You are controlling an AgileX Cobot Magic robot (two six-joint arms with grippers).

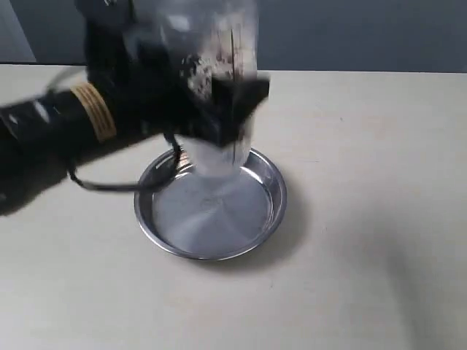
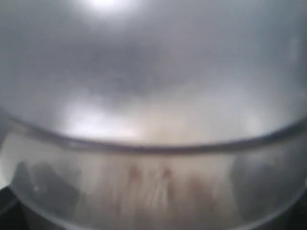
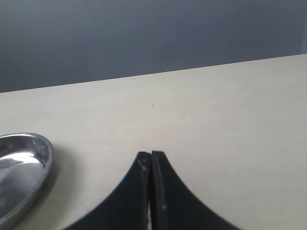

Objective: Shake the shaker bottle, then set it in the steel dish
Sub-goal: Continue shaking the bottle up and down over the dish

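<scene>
The shaker bottle (image 1: 216,154), frosted clear plastic with black marks and brown specks, stands roughly vertical in the upper centre of the frame. It is motion-blurred, its lower end overlapping the far rim of the steel dish (image 1: 219,226). The dish is round, shallow and shiny, and lies flat on the bench (image 1: 379,219) at centre.

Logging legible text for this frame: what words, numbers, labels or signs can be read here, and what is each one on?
Nothing can be read as text.
Dark print on the yellow label band around the left arm: too blurred to read.
Black marks on the shaker bottle: smeared, unreadable.
No text shows on the steel dish.
</scene>
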